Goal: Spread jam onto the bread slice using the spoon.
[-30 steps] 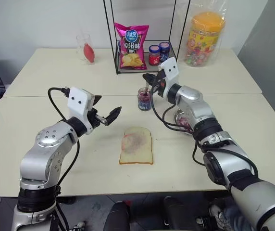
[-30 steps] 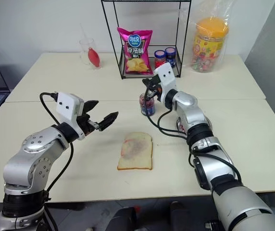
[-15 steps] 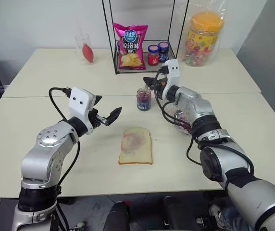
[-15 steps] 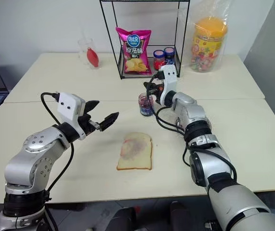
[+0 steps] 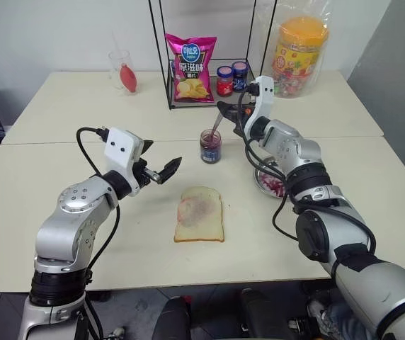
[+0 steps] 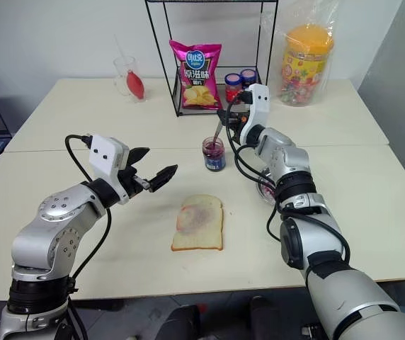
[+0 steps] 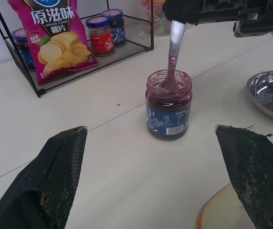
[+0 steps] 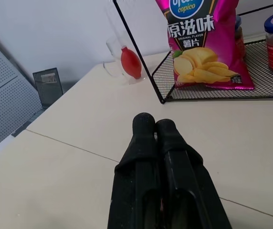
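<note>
Spoon (image 7: 171,52) now more tilted, jam-coated in jar (image 7: 168,105).

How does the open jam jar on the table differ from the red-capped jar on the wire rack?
The open jam jar has no lid and a spoon stands in it; the red-capped jar is closed. The open one stands on the table, the capped one on the wire rack beside the crisps. Both are small glass jars.
</note>
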Controlling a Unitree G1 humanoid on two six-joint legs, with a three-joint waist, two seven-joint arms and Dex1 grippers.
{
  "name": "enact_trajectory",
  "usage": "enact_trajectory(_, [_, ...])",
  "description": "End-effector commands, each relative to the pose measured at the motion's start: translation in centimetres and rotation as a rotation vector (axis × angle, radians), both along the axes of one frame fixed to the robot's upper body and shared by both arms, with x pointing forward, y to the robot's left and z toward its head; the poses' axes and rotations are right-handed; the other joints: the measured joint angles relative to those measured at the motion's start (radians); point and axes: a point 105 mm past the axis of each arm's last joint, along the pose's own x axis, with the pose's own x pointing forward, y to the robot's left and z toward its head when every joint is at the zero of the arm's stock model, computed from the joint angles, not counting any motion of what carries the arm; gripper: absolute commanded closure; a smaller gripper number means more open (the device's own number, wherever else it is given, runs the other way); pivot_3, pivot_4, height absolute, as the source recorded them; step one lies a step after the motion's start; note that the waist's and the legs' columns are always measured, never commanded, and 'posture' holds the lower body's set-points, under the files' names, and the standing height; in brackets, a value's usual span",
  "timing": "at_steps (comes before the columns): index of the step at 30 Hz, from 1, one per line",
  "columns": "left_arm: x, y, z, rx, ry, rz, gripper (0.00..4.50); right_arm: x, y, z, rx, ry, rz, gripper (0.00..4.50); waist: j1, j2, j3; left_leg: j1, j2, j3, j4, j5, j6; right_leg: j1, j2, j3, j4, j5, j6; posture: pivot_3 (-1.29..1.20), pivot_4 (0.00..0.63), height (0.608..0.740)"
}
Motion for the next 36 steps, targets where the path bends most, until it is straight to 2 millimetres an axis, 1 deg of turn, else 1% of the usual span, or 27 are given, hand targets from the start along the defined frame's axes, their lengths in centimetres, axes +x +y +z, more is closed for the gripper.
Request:
enact_trajectory(1, [0.0,0.0,1.1,0.003,-0.051,-0.004,0.0,-0.2,-0.2,3.5,0.032,-0.105,-0.006,4.48,0.0,0.0,0.0,0.0,0.0,0.0,0.0,0.0,0.0,0.0,0.0,0.0,0.0,0.0,0.0,0.0,0.15,0.74])
enact_trajectory(12, [0.2,0.0,1.1,0.007,-0.056,-0.003,0.0,0.0,-1.0,3.8,0.053,-0.107,-0.041,4.48,0.0,0.0,0.0,0.0,0.0,0.0,0.0,0.0,0.0,0.0,0.0,0.0,0.0,0.0,0.0,0.0,0.15,0.74])
enact_trajectory(19, [0.3,-0.1,1.1,0.01,-0.058,-0.01,0.0,-0.2,-0.9,3.6,0.116,-0.05,-0.02,4.48,0.0,0.0,0.0,0.0,0.0,0.0,0.0,0.0,0.0,0.0,0.0,0.0,0.0,0.0,0.0,0.0,0.15,0.74])
enact_trajectory(27, [0.4,-0.2,1.1,0.012,-0.063,-0.013,0.0,-0.1,-1.3,3.6,0.128,-0.034,-0.036,4.48,0.0,0.0,0.0,0.0,0.0,0.0,0.0,0.0,0.0,0.0,0.0,0.0,0.0,0.0,0.0,0.0,0.15,0.74])
enact_trajectory(29, [0.4,-0.2,1.1,0.013,-0.063,-0.013,0.0,-0.2,-1.3,3.7,0.07,-0.085,-0.039,4.48,0.0,0.0,0.0,0.0,0.0,0.0,0.0,0.0,0.0,0.0,0.0,0.0,0.0,0.0,0.0,0.0,0.15,0.74])
enact_trajectory(32, [0.4,-0.3,1.1,0.015,-0.063,-0.015,0.0,-0.5,-0.6,3.4,-0.006,-0.137,-0.033,4.48,0.0,0.0,0.0,0.0,0.0,0.0,0.0,0.0,0.0,0.0,0.0,0.0,0.0,0.0,0.001,0.0,0.15,0.74])
enact_trajectory(36, [0.4,-0.4,1.1,0.015,-0.065,-0.019,0.0,-0.5,0.4,2.4,-0.141,-0.218,-0.043,4.48,0.0,0.0,0.0,0.0,0.0,0.0,0.0,0.0,0.0,0.0,0.0,0.0,0.0,-0.001,0.001,0.0,0.15,0.74])
